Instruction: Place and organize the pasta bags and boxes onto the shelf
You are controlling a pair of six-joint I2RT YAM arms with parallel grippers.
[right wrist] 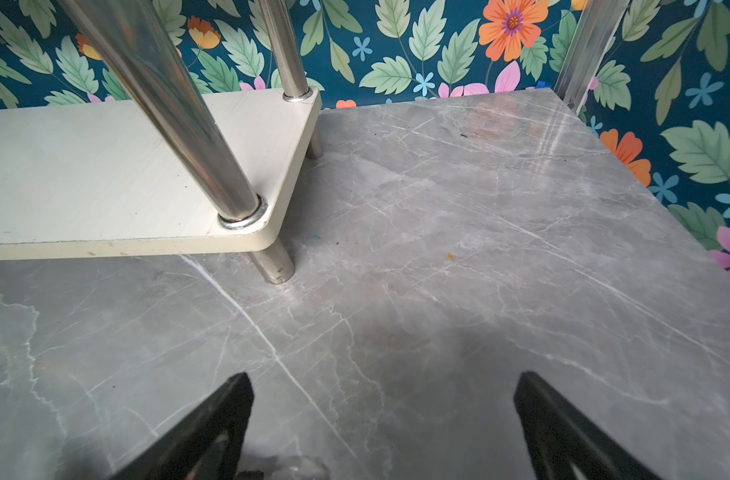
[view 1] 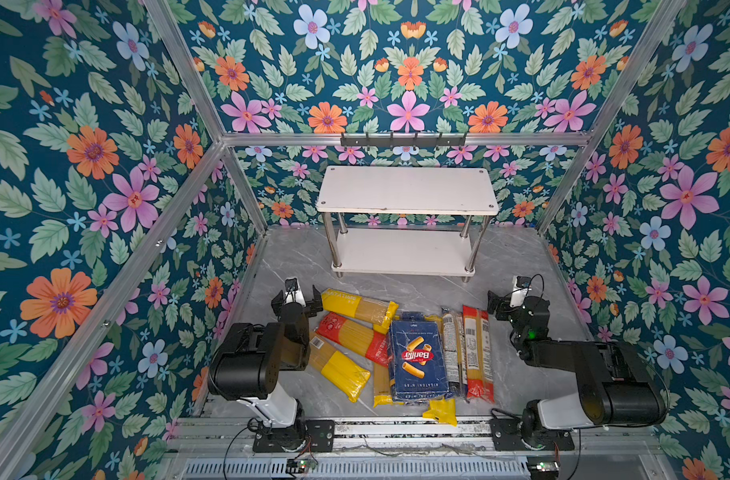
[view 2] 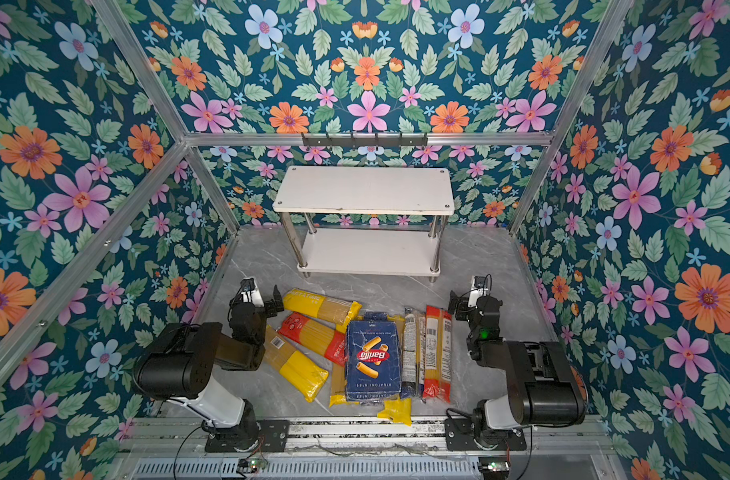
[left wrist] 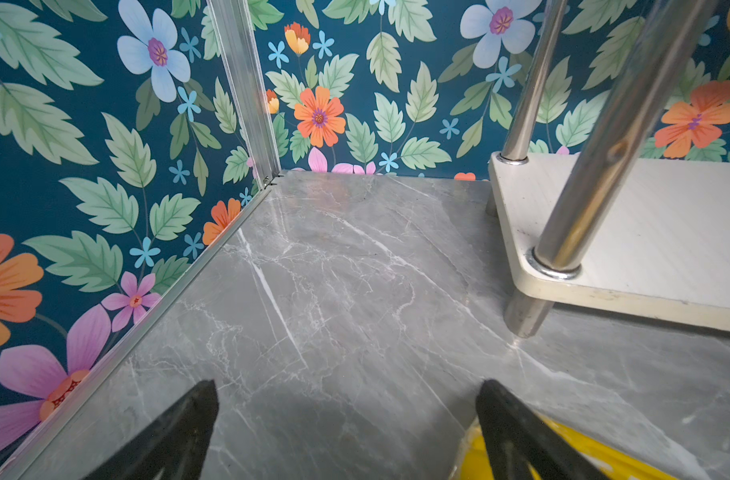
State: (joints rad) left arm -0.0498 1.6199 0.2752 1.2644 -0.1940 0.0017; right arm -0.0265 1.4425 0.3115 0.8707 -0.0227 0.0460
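Both top views show the grey marble table (view 1: pixel 513 257) shut in by flowered walls (view 1: pixel 85 199) at the back and on both sides, and by a metal rail (view 1: pixel 409 430) at the near edge. Open floor remains on each side of the shelf (view 1: pixel 407 189) and in a strip before it. The shelf stands centred at the back wall, both white boards bare; its shiny posts (right wrist: pixel 168 124) stand at the corners. The pasta packs (view 1: pixel 477 353) lie flat on the table in one heap between the arms, the rigatoni pack (view 1: pixel 417 357) on top of long bags. The left gripper (view 1: pixel 297 300) hangs with jaws wide apart, holding nothing, just beside a yellow-ended bag (view 1: pixel 357 307). The right gripper (right wrist: pixel 384 388) is also spread wide and empty, over bare table to the right of the heap. A black hook rail (view 1: pixel 403 139) sits on the wall above the shelf.
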